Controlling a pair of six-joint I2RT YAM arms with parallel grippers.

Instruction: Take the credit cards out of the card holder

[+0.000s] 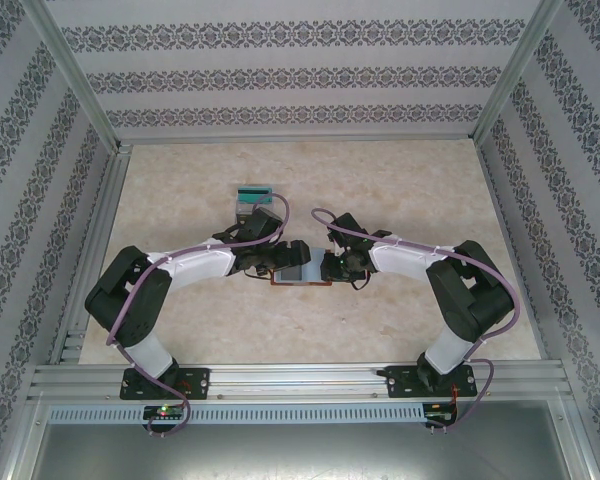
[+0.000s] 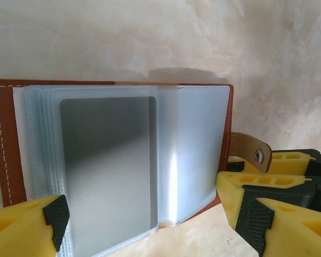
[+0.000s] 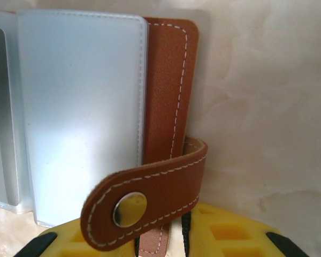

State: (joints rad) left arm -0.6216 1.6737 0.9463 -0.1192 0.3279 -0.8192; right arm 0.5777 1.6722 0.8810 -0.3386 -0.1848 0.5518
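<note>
The card holder point(image 1: 298, 268) lies open on the table between my two grippers, brown leather with frosted grey-blue sleeves. In the left wrist view a grey card point(image 2: 107, 166) sits inside the top sleeve. My left gripper point(image 2: 144, 227) is open, its fingers point(image 2: 27, 227) spread wide on either side of the sleeves' near edge. My right gripper point(image 3: 160, 246) is partly open at the brown cover's edge point(image 3: 168, 96) of the card holder point(image 3: 80, 107). The snap strap point(image 3: 150, 198) curls over its fingers. In the top view the left gripper point(image 1: 278, 258) and the right gripper point(image 1: 330, 268) face each other.
A clear grey box with a teal card point(image 1: 253, 197) stands just behind the left gripper. Metal frame rails point(image 1: 290, 380) run along the table's near edge. Patterned walls close in the left, right and far sides.
</note>
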